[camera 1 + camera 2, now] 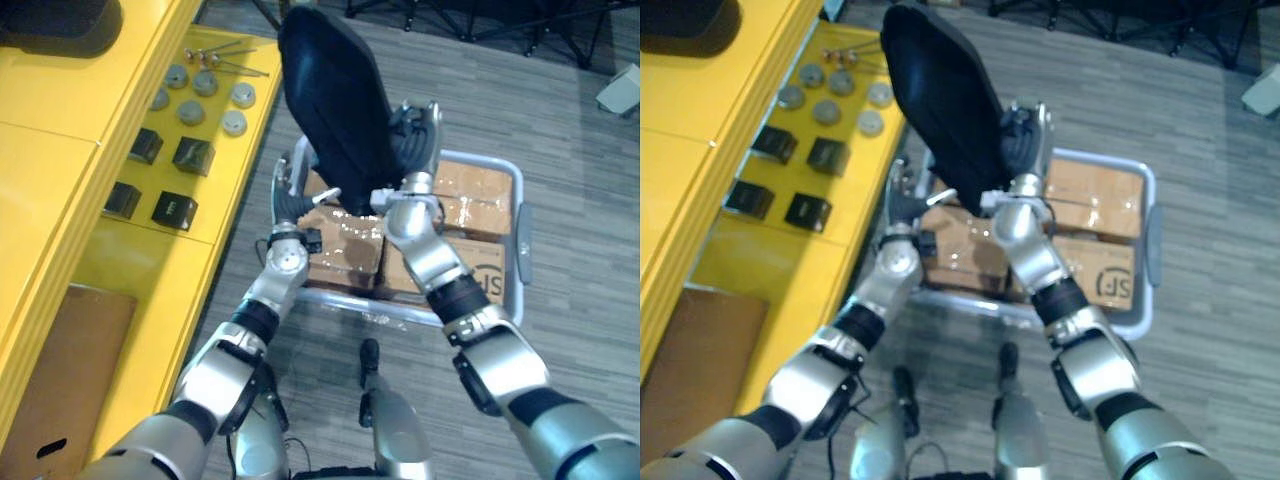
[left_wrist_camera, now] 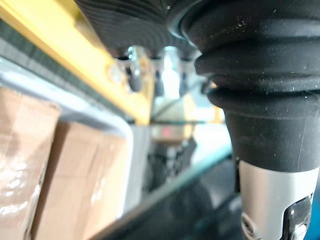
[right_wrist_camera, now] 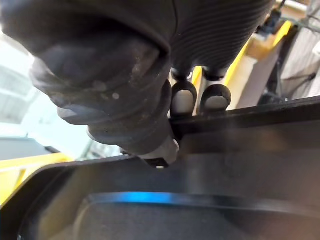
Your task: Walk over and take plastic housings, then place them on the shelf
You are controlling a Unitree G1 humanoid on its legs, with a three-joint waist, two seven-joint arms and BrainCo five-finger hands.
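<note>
Black housing (image 1: 335,100) looks stiff, light, slick; right hand (image 1: 422,125) curled over its rim edge, left hand (image 1: 287,203) grip unclear.

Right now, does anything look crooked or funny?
Nothing spilled or broken. The black plastic housing hangs tilted above the grey cart of brown cardboard boxes, the right hand pinching its edge, the left hand at its lower end.

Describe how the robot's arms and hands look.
Both arms, left arm and right arm, are silver-grey rounded shells with black bands at the joints. Each wrist and hand back wears a dark ribbed cover: left hand, right hand. The right hand's fingers are dark with pale pads on the rounded tips.
</note>
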